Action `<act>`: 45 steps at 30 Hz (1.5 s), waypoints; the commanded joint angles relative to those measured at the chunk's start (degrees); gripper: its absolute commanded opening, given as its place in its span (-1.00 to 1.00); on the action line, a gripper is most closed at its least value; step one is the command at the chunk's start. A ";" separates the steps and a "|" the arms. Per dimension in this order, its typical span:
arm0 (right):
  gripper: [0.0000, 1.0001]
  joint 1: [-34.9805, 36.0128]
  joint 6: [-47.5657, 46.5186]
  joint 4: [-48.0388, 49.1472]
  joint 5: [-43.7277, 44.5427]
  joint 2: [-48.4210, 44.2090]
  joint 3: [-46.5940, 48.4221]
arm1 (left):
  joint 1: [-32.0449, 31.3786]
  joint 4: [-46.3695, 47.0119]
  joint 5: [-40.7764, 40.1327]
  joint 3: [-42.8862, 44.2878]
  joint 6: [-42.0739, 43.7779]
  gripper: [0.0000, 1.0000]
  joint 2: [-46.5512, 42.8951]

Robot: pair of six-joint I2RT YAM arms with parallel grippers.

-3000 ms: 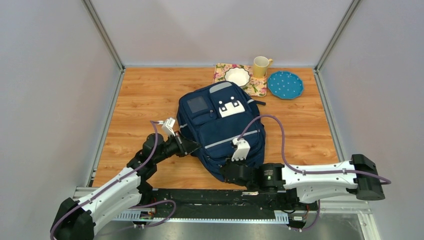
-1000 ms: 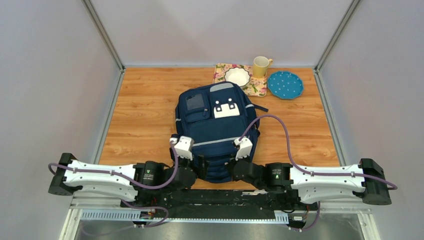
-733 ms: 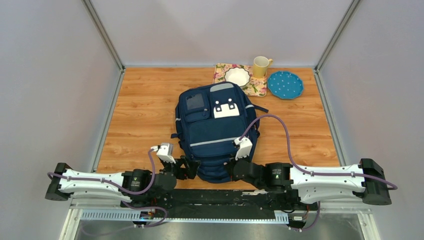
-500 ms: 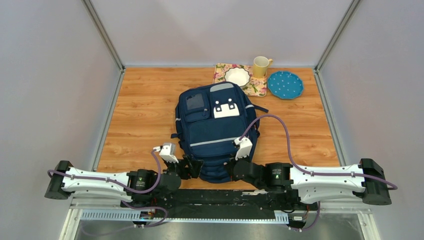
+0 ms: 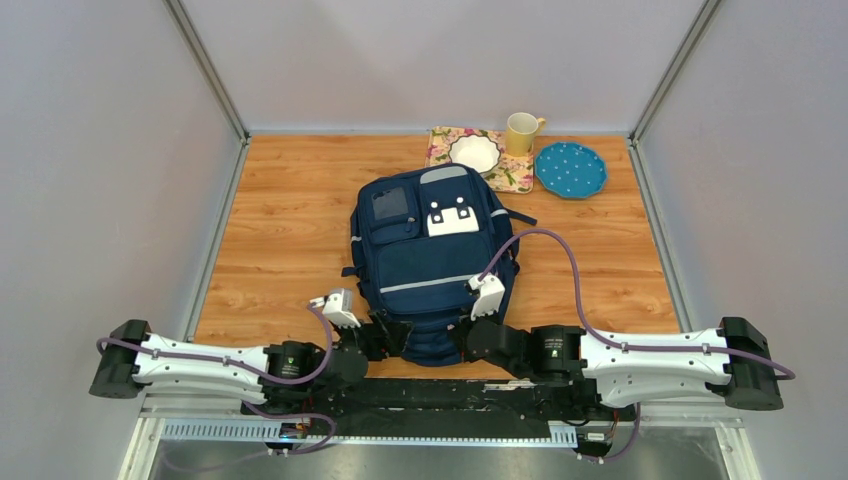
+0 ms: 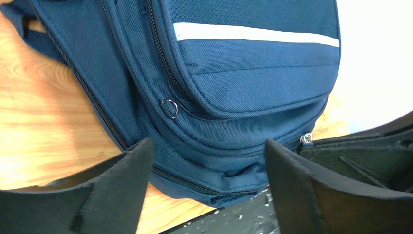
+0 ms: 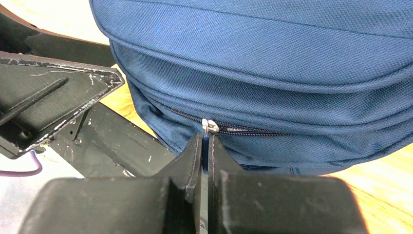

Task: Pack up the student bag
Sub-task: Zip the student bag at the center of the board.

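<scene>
Nearest the arm bases, at the front edge of the worktop [image 5: 280, 220], your right arm's fingers [image 7: 192, 158] are pressed together. The tab of the zip pull [image 7: 210, 126] appears pinched between their tips. That grip sits low on the bottom end of the student bag [image 5: 430, 260], which I judge is the place to start drawing the main zip round. The teeth beside the pull look closed, so nothing can go in yet.

Just to the left, your left arm's fingers [image 6: 297, 185] are spread wide and hold nothing. The bag's near left corner lies in the gap between them, though whether they touch the fabric is not clear. They seem set there to clamp or brace the corner, so the bag does not slide when the zip is pulled.

The navy bag itself lies flat mid-worktop with its pockets facing up. Its bottom end is at the front edge and its top points away. Beyond it, at the far edge, a floral mat [image 5: 515, 178] carries a white bowl [image 5: 474, 152], with a yellow mug [image 5: 521, 132] and a blue dotted plate [image 5: 570, 170] alongside.
</scene>
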 commanded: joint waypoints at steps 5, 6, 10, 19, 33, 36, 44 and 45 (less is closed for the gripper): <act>-1.00 0.05 0.12 4.71 -0.37 -0.59 3.16 | 6.14 10.94 7.85 -0.89 -2.57 0.89 3.13; -1.00 -0.04 0.03 4.53 -0.37 -0.68 3.25 | 6.85 13.06 9.44 -3.51 -3.27 0.89 3.13; -1.00 -0.04 -0.14 4.36 -0.28 -0.94 3.43 | 8.61 18.70 9.89 -5.65 -2.04 0.34 3.04; -1.00 0.05 -0.32 4.44 -0.63 -1.03 3.69 | 10.98 17.31 14.20 -3.01 -3.63 -0.42 7.78; -1.00 -3.63 -6.55 -6.89 4.38 -2.70 3.17 | 20.90 -19.24 11.38 7.80 10.51 -1.00 -8.54; -1.00 -5.74 -8.48 -6.20 0.00 -4.28 1.42 | 22.76 -22.16 12.96 8.24 13.85 -1.00 -12.86; -1.00 -6.19 -10.34 -0.74 -6.17 -1.30 2.81 | 22.76 -28.04 17.10 19.89 27.71 0.43 -2.17; -1.00 -6.28 -10.08 -0.74 -6.17 -0.77 3.16 | 22.76 -29.18 16.49 21.84 30.10 0.51 -1.01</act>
